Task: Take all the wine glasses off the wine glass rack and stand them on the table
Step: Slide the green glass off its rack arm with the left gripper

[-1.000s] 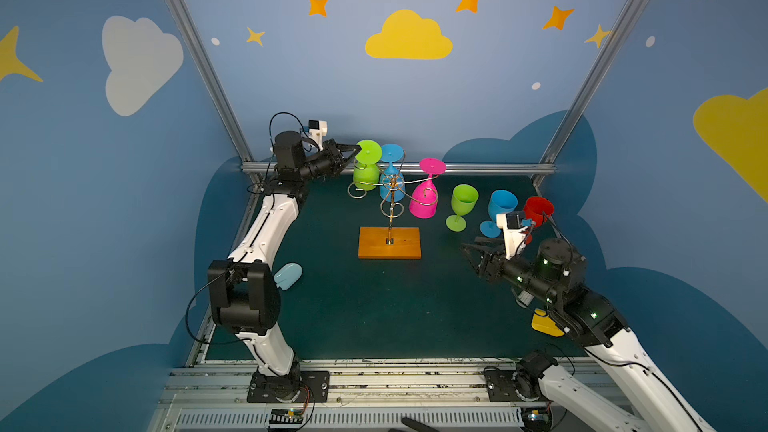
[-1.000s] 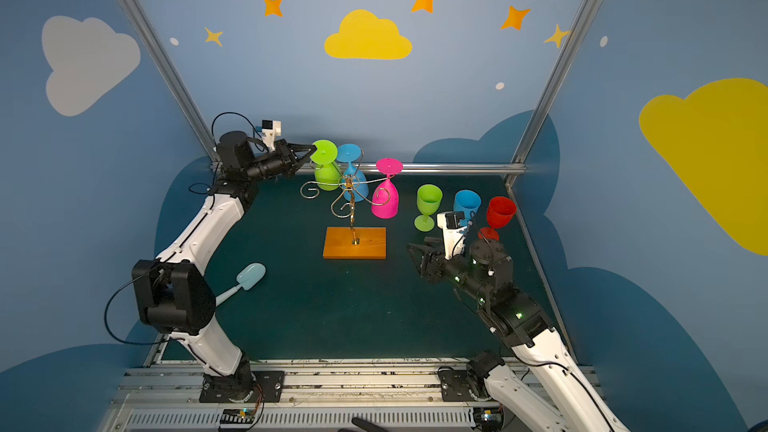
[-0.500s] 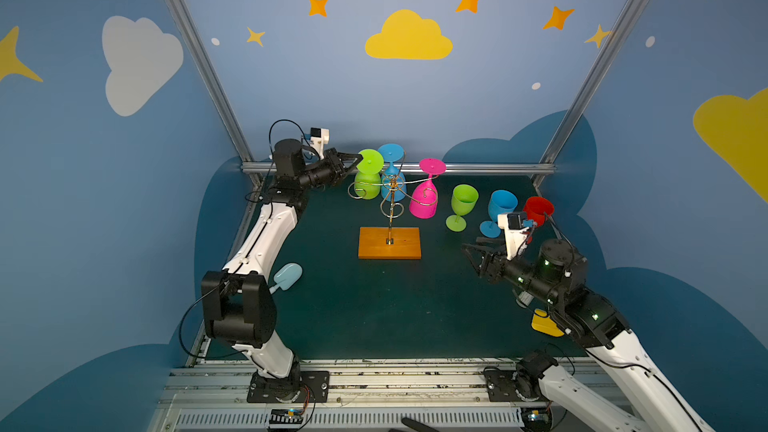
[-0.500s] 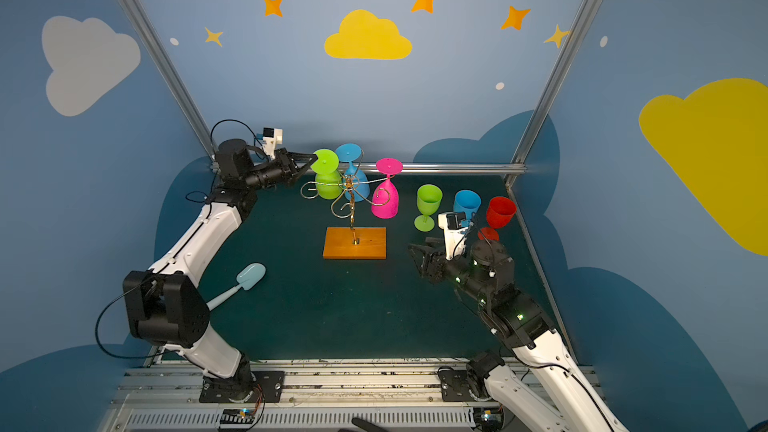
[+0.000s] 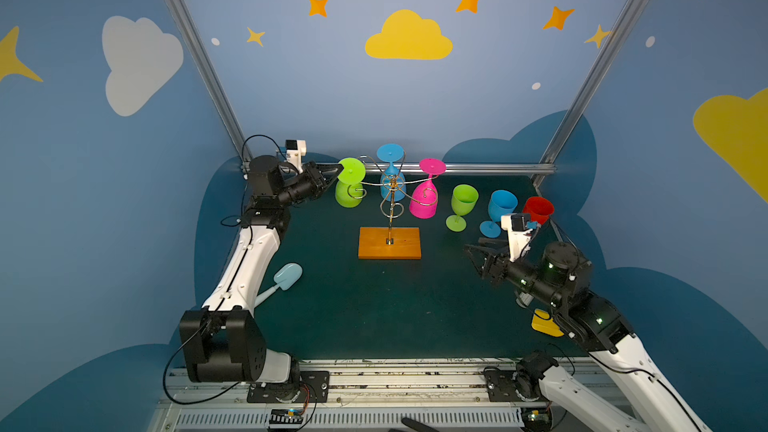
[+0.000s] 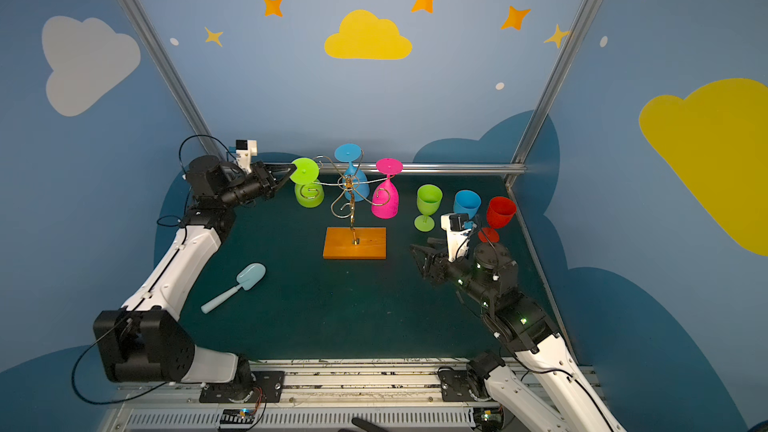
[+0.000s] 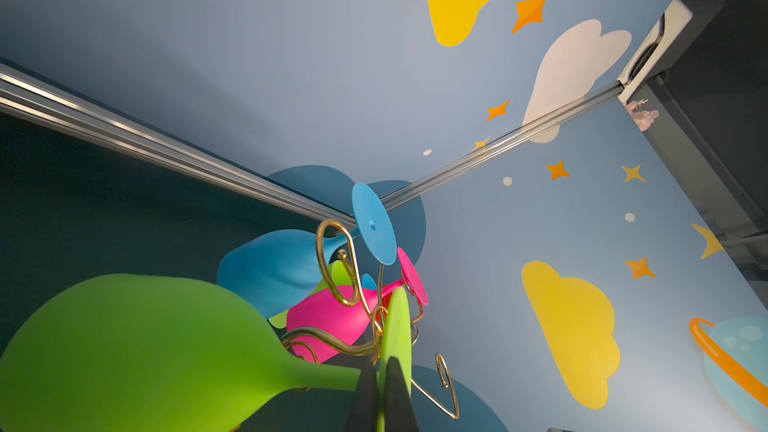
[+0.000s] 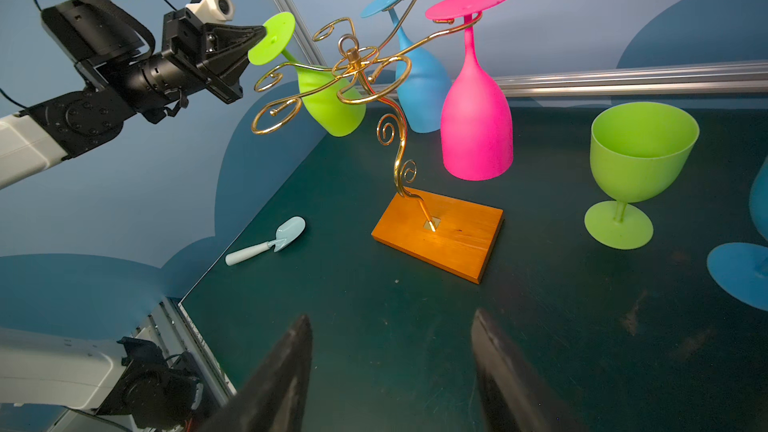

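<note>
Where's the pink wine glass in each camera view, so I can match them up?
Top view: pink glass hangs inverted from the wine glass rack, on its right.
Top view: pink glass, same spot.
Left wrist: pink glass beyond the hanging green glass, beside the hanging blue glass.
Right wrist: pink glass between hanging blue glass and upright green glass.
Shared landmark: the gold rack.

1. One wine glass rack (image 5: 405, 245) of thin gold wire on an orange-brown wooden base is counted.
2. Three plastic glasses are counted hanging upside down on it: a lime green hanging glass (image 8: 332, 105), a blue hanging glass (image 8: 424, 85) and a pink hanging glass (image 8: 476, 126).
3. Three are counted upright on the worktop (image 5: 374, 317): a lime green standing glass (image 5: 463, 201), a blue standing glass (image 5: 502, 205) and a red standing glass (image 5: 538, 209).
4. One pale blue toy shovel (image 5: 286, 277) is counted.
5. One small yellow object (image 5: 544, 323), partly hidden, is counted.
</note>
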{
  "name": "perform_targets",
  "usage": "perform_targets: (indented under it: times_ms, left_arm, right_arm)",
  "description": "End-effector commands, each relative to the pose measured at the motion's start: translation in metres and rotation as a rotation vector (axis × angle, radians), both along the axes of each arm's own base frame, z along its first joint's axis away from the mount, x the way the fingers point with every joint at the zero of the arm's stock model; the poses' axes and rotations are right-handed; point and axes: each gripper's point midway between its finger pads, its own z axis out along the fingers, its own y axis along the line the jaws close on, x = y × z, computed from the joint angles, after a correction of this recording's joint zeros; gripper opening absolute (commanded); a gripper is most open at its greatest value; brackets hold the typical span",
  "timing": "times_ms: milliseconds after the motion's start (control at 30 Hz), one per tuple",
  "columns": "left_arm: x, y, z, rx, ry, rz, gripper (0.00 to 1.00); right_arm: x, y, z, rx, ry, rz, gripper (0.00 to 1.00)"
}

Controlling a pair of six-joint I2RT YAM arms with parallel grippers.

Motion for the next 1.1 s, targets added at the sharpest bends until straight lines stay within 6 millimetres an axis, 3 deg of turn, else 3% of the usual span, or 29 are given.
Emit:
perform_targets:
  times_ms: [0,267,400,767,1067]
  left_arm:
    - [-0.012,0.022,0.018,-0.002,-0.062,0.07,0.03]
    - [-0.041,0.085,0.068,-0.1,-0.152,0.186,0.03]
    - [-0.059,0.094,0.101,-0.147,-0.208,0.179,0.03]
    - [-0.106,0.061,0.176,-0.159,-0.309,0.009,0.03]
    - [-0.127,0.011,0.185,-0.176,-0.311,-0.169,0.03]
  right_arm:
    - [-0.001,-0.001,-0.002,-0.013,0.003,-0.001,0.61]
    - [0.005,0.001,0.011,-0.051,-0.048,0.001,0.62]
    - [0.012,0.006,0.026,-0.073,-0.102,0.017,0.62]
    - [0.026,0.031,0.075,-0.076,-0.29,0.107,0.64]
    - [0.027,0.056,0.111,-0.039,-0.397,0.226,0.65]
